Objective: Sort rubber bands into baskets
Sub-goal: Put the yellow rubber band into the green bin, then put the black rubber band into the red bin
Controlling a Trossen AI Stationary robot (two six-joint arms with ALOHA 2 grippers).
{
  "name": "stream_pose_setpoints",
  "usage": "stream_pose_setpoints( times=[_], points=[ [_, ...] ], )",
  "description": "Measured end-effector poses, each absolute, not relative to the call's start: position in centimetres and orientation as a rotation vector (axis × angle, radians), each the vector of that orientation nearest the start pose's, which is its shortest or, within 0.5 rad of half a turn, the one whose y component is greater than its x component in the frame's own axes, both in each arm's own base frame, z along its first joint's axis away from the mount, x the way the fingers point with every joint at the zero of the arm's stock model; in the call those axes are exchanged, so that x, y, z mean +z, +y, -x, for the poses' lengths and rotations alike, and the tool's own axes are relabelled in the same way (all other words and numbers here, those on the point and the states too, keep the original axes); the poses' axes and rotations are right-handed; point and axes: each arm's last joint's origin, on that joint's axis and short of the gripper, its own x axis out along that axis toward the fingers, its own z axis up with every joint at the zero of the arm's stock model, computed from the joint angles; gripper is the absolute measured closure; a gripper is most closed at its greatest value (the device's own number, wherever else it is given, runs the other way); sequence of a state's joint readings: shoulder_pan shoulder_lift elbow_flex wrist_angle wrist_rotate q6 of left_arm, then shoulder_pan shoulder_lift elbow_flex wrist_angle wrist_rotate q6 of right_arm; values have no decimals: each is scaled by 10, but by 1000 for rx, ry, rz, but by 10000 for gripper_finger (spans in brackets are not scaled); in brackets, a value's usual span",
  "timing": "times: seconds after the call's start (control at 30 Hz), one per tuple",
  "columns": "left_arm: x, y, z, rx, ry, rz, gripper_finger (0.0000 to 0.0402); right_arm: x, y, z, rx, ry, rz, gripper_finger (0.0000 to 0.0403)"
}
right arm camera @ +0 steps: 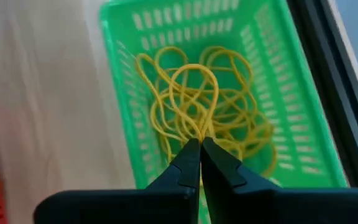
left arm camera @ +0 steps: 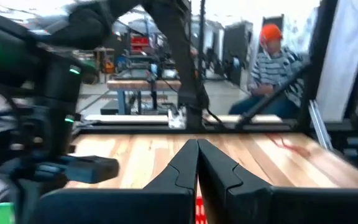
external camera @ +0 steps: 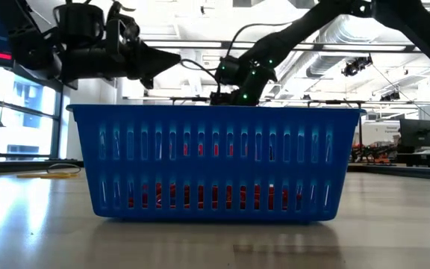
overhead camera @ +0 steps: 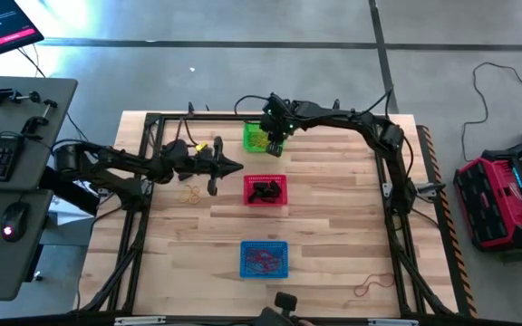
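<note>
Three mesh baskets stand in a row down the table's middle: green (overhead camera: 259, 138) at the far end, red (overhead camera: 265, 190), and blue (overhead camera: 264, 259) nearest, holding red-orange bands. My right gripper (right arm camera: 199, 142) slants down over the green basket (right arm camera: 278, 93), shut on a yellow rubber band (right arm camera: 194, 93) above the heap of yellow bands (right arm camera: 241, 130) inside. My left gripper (overhead camera: 236, 166) is shut and holds nothing; it points level toward the red basket from its left. Loose yellow bands (overhead camera: 191, 192) lie on the wood near the left gripper. My right gripper pinches one end of a yellow band's loop (right arm camera: 199, 132) between its two fingertips. The fingers come from above, slanting down into the green basket. The loop hangs from the tips toward the other yellow bands; whether it touches them I cannot tell.
One red-orange band (overhead camera: 370, 288) lies alone near the table's front right corner. Black frame rails (overhead camera: 152, 181) border the table. In the low view the blue basket (external camera: 215, 161) hides most of the tabletop. A seated person (left arm camera: 272, 74) shows beyond the table.
</note>
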State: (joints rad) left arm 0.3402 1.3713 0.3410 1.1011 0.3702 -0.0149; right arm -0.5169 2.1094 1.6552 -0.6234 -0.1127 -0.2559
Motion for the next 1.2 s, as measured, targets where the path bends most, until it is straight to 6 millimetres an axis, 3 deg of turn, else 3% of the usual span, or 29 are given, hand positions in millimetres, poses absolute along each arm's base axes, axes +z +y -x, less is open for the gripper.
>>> stream_pose_setpoints(
  times=[0.13, 0.27, 0.43, 0.53, 0.63, 0.8, 1.0, 1.2],
  points=[
    [198, 79, -216, 10, -105, 52, 401, 192, -219, -388, -246, 1084, -131, 387],
    [201, 78, -206, 17, -106, 81, 401, 192, -218, -388, -235, 1090, -120, 337],
    [198, 78, -196, 55, 21, 133, 401, 194, -218, -389, -273, 1098, -96, 264],
    [194, 78, -187, 89, 128, 209, 401, 199, -220, -389, -290, 1103, -91, 250],
    [191, 77, -177, 107, 222, 220, 401, 211, -221, -392, -295, 1091, -67, 278],
    [181, 76, -161, 165, 381, 268, 401, 237, -210, -405, -236, 1036, 2, 389],
    [171, 72, -150, 185, 530, 347, 401, 240, -207, -411, -228, 948, -16, 399],
    [183, 66, -150, 212, 594, 352, 401, 235, -188, -413, -173, 800, -14, 402]
  ],
)
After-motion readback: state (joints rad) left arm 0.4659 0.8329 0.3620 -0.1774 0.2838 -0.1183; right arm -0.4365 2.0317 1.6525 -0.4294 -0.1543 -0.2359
